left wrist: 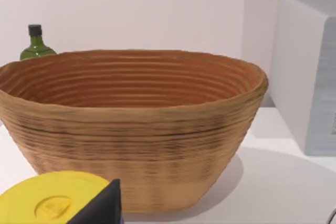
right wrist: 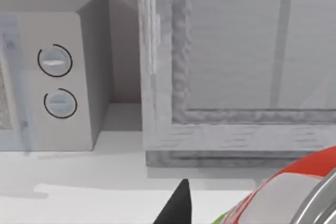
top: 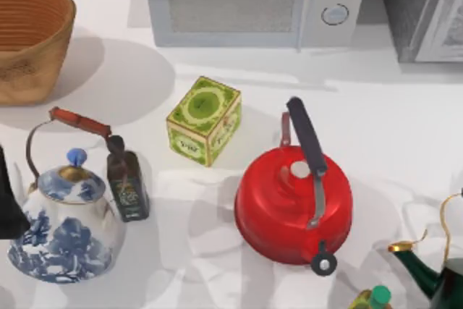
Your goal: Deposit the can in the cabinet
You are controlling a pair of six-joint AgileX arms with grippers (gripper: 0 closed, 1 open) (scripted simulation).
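Note:
The can (right wrist: 286, 195), red, white and lime-green with a silver rim, lies very close in the right wrist view. A dark part of my right gripper (right wrist: 178, 205) sits just beside it; whether it holds the can is hidden. Straight ahead stands the cabinet (right wrist: 236, 51), its light grey framed door shut. In the top view the cabinet (top: 427, 12) fills the far right corner. My left gripper (top: 7, 200) is parked at the table's left edge, next to the blue-and-white teapot.
A pale microwave (top: 253, 1) stands left of the cabinet. A red kettle (top: 293, 204), green tea tin (top: 205, 119), dark bottle (top: 127, 182), blue-white teapot (top: 65, 226), green teapot (top: 438, 273) and wicker basket (top: 29, 37) crowd the table. A yellow lid (left wrist: 50, 203) lies by the left gripper.

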